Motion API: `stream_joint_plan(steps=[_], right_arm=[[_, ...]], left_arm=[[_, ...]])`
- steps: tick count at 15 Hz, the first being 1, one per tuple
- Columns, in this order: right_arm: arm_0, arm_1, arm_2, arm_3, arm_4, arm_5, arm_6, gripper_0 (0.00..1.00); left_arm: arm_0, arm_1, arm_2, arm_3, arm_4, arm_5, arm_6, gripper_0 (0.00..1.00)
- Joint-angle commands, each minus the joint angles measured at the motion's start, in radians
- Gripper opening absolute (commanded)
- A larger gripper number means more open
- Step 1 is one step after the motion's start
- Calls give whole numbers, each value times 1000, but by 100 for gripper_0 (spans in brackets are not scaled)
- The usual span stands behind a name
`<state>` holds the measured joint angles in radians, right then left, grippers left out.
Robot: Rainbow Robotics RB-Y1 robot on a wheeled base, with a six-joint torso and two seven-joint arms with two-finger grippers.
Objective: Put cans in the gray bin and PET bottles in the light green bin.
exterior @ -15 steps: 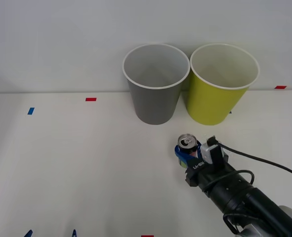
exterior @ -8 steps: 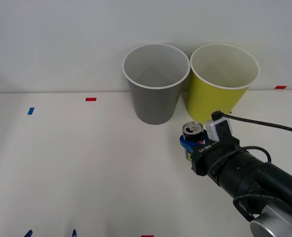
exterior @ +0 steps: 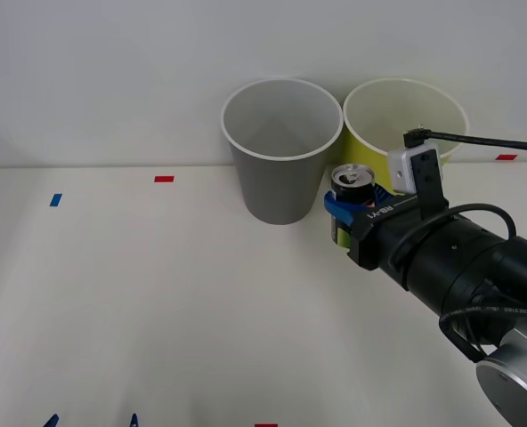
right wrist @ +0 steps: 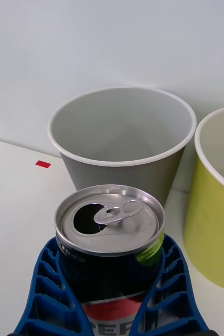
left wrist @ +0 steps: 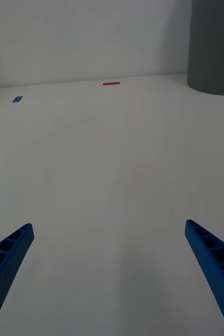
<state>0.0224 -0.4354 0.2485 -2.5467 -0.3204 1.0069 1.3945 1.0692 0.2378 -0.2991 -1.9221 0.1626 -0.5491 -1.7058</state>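
The left gripper (left wrist: 109, 278) hangs spread and idle over bare table (exterior: 157, 302); the gray bin (exterior: 281, 147) looks empty, so nothing is sorted yet; the right gripper (exterior: 341, 216) grasps the can (exterior: 352, 181) upright, lifted in front of both bins, just beside the gray rim; the green bin (exterior: 375, 120) crowds its right, open room lies above.

Dark can (right wrist: 112, 262) with silver top, gray bin (exterior: 279, 151), yellow-green bin (exterior: 397, 124).

Upright opened can (exterior: 352, 181) before bins
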Motion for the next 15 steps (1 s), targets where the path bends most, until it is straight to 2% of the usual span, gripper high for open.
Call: stream_joint_plan(steps=[1, 3, 8, 10, 12, 15], right_arm=[[-110, 41, -83, -29, -132, 139, 14, 0], [-187, 64, -115, -6, -184, 153, 21, 0], [-395, 86, -147, 134, -180, 145, 27, 0], [-427, 116, -149, 207, -174, 98, 27, 0], [-473, 152, -133, 326, -169, -2, 31, 0], [-522, 178, -97, 457, -101, -136, 34, 0]], left_arm=[[0, 0, 0, 0, 0, 0, 0, 100], [0, 0, 0, 0, 0, 0, 0, 100], [0, 0, 0, 0, 0, 0, 0, 100], [0, 0, 0, 0, 0, 0, 0, 100], [0, 0, 0, 0, 0, 0, 0, 100], [0, 0, 0, 0, 0, 0, 0, 100]])
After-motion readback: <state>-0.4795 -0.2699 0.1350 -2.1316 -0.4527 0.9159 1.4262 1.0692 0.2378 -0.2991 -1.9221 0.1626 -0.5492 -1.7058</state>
